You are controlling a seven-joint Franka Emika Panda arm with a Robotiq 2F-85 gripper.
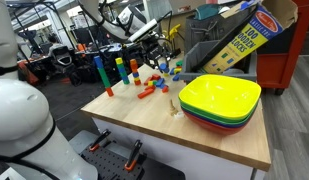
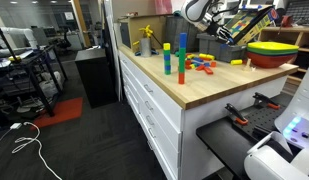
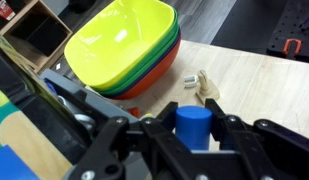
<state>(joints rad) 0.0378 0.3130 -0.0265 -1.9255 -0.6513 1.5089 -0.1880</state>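
The tool (image 3: 186,138) pinches a blue cylinder (image 3: 194,122) above the bench (image 3: 269,85), near the loose blocks.

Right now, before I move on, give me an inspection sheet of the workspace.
Surface: wooden tabletop, level.
Job's things: blue cylinder held in the tool.
Clutter: stacked bowls, yellow-green on top; loose coloured blocks; block tower; small wooden piece beside the bowls.
Tool: shut on the blue cylinder, above the tabletop.
Cables: white cable on the floor.
Surroundings: blocks box and red cabinet behind the table.
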